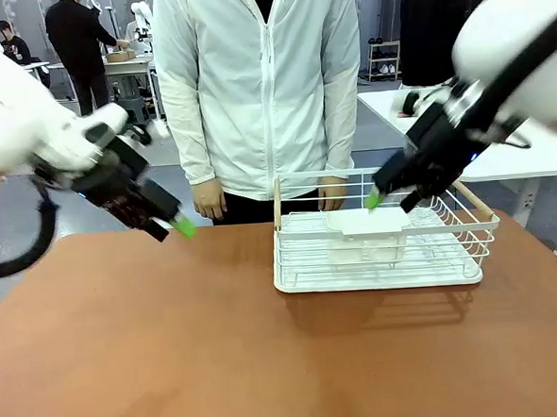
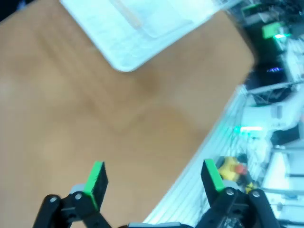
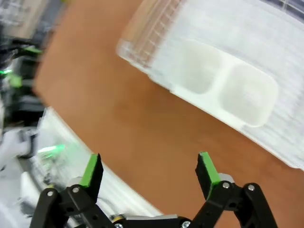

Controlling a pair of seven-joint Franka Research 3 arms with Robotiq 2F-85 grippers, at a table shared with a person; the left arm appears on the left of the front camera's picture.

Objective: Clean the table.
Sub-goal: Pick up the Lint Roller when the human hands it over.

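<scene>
Reddish-brown table [image 1: 173, 347] is seen spanning the foreground, with a white wire rack [image 1: 377, 280] set on its right half. Left gripper [image 1: 181, 227] and right gripper [image 1: 391, 200] are held above it, fingers spread wide.

Terracotta table [image 1: 155, 348] fills lower half of front view, w/ white wire rack [image 1: 378, 284] sitting directly on it, right of ctr, nr far edge.

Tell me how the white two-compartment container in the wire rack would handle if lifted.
The white two-compartment container looks empty, so it is probably light. Its moulded box shape suggests it stays stiff. The smooth sides may slip. Flat-bottomed in the white wire rack, it is unlikely to roll.
</scene>
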